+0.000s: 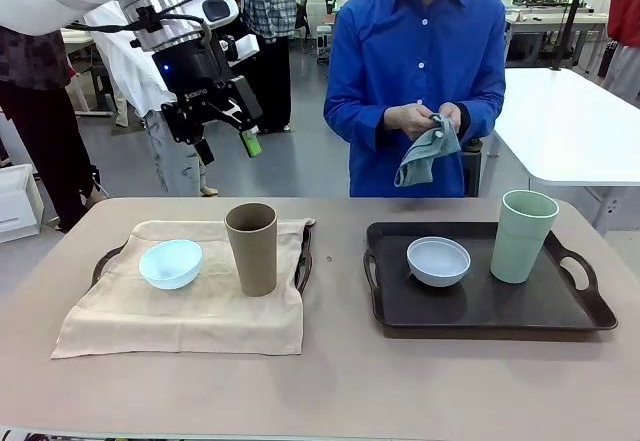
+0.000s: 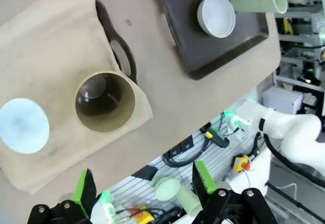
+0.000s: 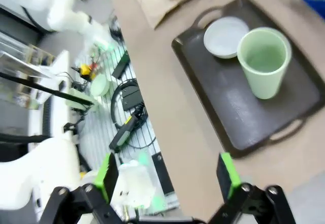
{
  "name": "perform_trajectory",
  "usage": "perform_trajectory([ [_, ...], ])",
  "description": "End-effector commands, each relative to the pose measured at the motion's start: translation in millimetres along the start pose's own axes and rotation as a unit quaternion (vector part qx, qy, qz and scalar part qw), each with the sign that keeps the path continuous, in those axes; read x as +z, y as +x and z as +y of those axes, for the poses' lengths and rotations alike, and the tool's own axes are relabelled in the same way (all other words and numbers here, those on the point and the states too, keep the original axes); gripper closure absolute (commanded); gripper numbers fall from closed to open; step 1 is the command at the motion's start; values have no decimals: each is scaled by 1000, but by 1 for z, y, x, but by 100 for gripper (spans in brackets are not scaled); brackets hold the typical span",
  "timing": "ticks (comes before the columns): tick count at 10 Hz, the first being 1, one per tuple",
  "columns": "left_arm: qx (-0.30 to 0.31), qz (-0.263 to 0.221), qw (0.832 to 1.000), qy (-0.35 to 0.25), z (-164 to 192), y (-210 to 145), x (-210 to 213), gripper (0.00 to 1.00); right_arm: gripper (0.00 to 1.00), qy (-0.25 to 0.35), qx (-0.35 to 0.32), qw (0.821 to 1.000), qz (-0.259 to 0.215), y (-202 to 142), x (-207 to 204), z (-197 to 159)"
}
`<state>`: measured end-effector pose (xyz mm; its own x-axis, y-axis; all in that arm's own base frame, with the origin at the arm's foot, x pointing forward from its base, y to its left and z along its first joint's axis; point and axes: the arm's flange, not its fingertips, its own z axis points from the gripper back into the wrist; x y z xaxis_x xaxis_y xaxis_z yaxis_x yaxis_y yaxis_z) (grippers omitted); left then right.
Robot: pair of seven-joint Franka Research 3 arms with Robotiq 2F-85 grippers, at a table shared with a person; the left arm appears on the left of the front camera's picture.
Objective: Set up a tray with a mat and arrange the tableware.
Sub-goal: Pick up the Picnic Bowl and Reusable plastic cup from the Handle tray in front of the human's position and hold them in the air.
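Two trays sit side by side on the bench; high above its near left part hang the left fingers, spread wide with nothing between the green pads, well clear of everything below; the left tray is covered by a beige mat that drapes over its near edge, only the dark handles showing; on the mat stands the pale blue bowl, mouth up, and just to its right the brown cup, upright, close to the bowl but apart from it; in the left wrist view the brown cup lies ahead of the gap between the spread fingers, its mouth facing the camera, while the pale blue bowl sits off toward the picture's left edge, neither touched; at the far side a person in a blue shirt holds a grey-green cloth in both hands at chest height; to the right the dark tray lies bare of any mat, carrying the white bowl near its middle and the pale green cup upright just right of the bowl; in the right wrist view the right fingers are likewise spread and empty, hanging over the bench's near edge, with the pale green cup and white bowl well ahead, beyond the right-hand pad.
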<state>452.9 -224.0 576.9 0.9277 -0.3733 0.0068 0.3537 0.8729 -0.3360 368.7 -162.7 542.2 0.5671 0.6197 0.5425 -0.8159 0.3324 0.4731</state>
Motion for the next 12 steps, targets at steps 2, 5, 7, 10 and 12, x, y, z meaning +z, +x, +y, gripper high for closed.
perform_trajectory([
  [2,6,7,1000,0,15,-11,14,0,0,3,4,1000,8,-2,-1,-1],
  [5,13,4,1000,-3,15,-6,11,0,0,0,0,1000,2,0,0,0],
  [7,-28,-23,999,-4,-41,32,-1,0,0,-77,99,992,-10,25,-13,-34],
  [10,-25,-24,998,51,-112,67,-21,0,0,-152,185,971,-1,29,-12,-57],
  [12,-13,-42,998,54,-144,98,-48,0,0,-126,258,957,33,28,-17,-66],
])
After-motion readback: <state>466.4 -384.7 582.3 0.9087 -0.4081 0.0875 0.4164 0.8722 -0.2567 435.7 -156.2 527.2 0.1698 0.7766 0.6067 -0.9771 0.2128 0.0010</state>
